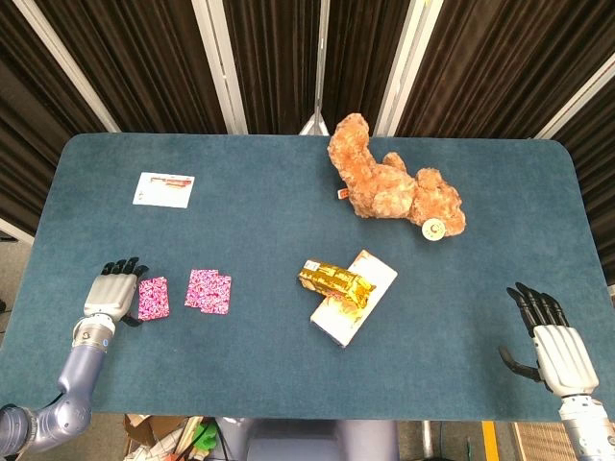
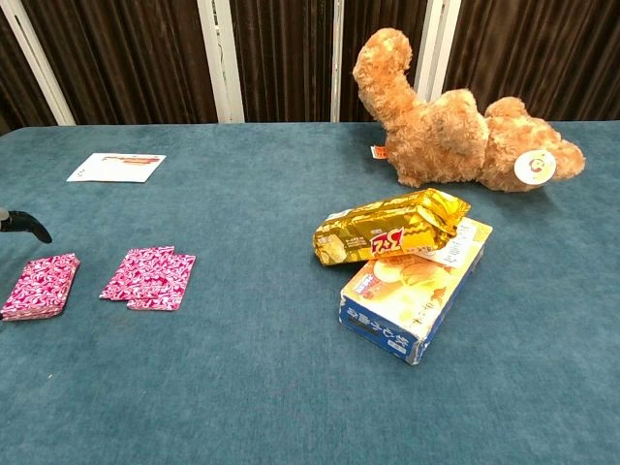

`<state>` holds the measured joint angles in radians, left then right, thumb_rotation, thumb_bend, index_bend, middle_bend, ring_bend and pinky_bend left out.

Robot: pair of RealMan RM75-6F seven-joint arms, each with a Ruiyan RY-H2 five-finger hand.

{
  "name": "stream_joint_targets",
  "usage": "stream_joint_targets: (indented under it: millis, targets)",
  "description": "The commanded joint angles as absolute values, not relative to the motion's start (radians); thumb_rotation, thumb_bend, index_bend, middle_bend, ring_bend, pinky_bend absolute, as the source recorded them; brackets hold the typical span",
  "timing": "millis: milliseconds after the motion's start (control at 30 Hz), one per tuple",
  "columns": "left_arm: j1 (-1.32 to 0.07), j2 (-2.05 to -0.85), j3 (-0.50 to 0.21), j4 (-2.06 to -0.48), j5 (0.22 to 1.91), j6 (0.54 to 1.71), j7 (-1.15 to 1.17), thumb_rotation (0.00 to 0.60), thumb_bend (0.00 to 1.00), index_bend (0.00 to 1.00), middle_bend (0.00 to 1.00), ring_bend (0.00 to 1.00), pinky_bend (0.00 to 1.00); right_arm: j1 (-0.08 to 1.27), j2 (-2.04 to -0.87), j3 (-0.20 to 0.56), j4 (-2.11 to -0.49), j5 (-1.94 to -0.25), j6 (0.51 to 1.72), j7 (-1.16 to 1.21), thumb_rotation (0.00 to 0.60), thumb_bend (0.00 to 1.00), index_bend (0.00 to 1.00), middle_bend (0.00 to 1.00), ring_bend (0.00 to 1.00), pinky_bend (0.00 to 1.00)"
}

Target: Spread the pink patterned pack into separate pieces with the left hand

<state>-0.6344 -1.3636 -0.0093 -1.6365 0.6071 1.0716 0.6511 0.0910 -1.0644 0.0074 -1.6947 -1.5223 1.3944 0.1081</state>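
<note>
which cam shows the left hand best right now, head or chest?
Head view. The whole left hand shows there, fingers apart, beside the pink pack and seemingly holding nothing. Chest view catches only a dark fingertip at the frame's left edge.

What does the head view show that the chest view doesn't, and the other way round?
Only the head view shows the whole left hand beside the pink stack, the right hand at the table's near right, and the table's near edge. Only the chest view shows the printing on the gold snack bag's side. Both show the spread pink pieces, white card, blue box and teddy bear.
</note>
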Motion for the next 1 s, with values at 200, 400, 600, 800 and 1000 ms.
stream_joint_targets:
  millis: [200, 400, 600, 800, 1000]
  targets:
    - [-0.639, -1.387, -0.007, -1.63, 0.602, 1.073, 0.669, 0.6, 0.21, 0.17, 0.0, 0.0, 0.0, 0.092, -1.065, 0.008, -1.695, -1.522, 1.393, 0.107, 0.6, 0.36, 0.0, 0.0, 0.0, 0.05]
    - [-0.641, -1.397, -0.015, -1.629, 0.599, 1.086, 0.676, 0.6, 0.21, 0.17, 0.0, 0.0, 0.0, 0.091, -1.064, 0.007, -1.694, -1.522, 1.393, 0.11, 0.6, 0.36, 0.0, 0.0, 0.0, 0.05]
    - [-0.644, -1.417, -0.021, -1.614, 0.58, 1.083, 0.683, 0.6, 0.32, 0.27, 0.0, 0.0, 0.0, 0.091, -1.064, 0.006, -1.695, -1.523, 1.392, 0.109, 0.6, 0.36, 0.0, 0.0, 0.0, 0.05]
    - [-0.635, -1.436, -0.029, -1.606, 0.609, 1.096, 0.659, 0.6, 0.46, 0.46, 0.0, 0.0, 0.0, 0.092, -1.064, 0.007, -1.695, -1.523, 1.393, 0.11, 0.6, 0.36, 0.0, 0.0, 0.0, 0.05]
    - [-0.627, -1.428, -0.038, -1.628, 0.654, 1.107, 0.629, 0.6, 0.47, 0.49, 0.0, 0.0, 0.0, 0.091, -1.064, 0.008, -1.695, -1.524, 1.395, 0.111, 0.6, 0.36, 0.0, 0.0, 0.0, 0.05]
